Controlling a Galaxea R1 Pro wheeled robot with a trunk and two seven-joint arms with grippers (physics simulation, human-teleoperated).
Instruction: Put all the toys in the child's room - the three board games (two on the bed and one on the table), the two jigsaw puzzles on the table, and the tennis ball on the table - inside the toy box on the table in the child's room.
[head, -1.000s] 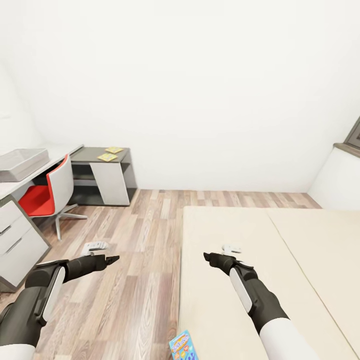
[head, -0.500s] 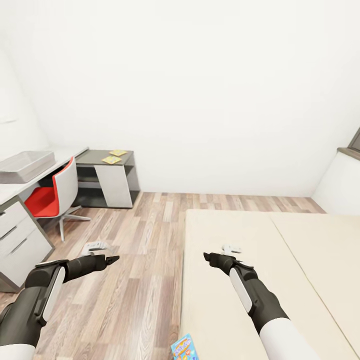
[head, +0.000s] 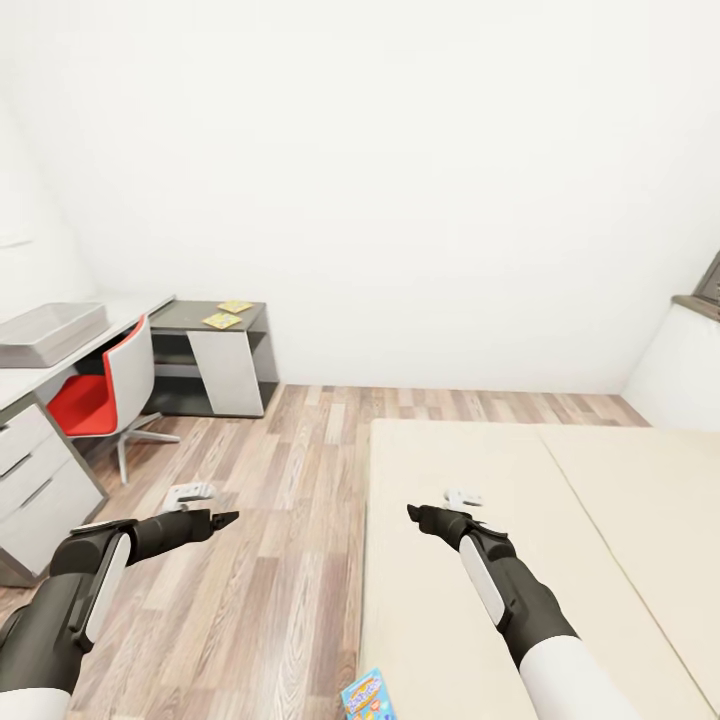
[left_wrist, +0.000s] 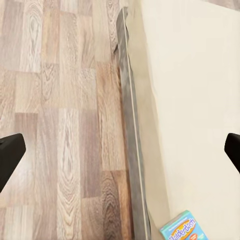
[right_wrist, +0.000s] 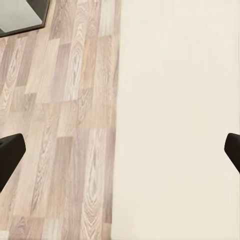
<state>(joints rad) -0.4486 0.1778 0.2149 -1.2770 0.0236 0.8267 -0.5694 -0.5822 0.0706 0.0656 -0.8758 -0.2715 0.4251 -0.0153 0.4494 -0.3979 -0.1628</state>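
Observation:
On the cream bed (head: 560, 500), at its near edge, lies a blue board game (head: 366, 695), also seen past my left gripper (left_wrist: 120, 150) as a blue box (left_wrist: 186, 229). My left gripper (head: 228, 518) hangs open over the wood floor beside the bed. Over the mattress my right gripper (head: 412, 512) is open and holds nothing; its view (right_wrist: 120, 150) looks down on the bed's edge. Far left, the grey toy box (head: 50, 333) rests on the table (head: 18, 378). Two jigsaw puzzles (head: 222, 320) lie on the table's dark corner section.
A red and white swivel chair (head: 100, 392) stands at the table, with white drawer fronts (head: 40, 490) nearer to me. Wood floor (head: 290, 500) runs between table and bed. A white wall with a brown sill stands at the far right.
The whole picture has shifted a little to the right, so the camera has turned slightly. Both arms hold the same pose with open grippers.

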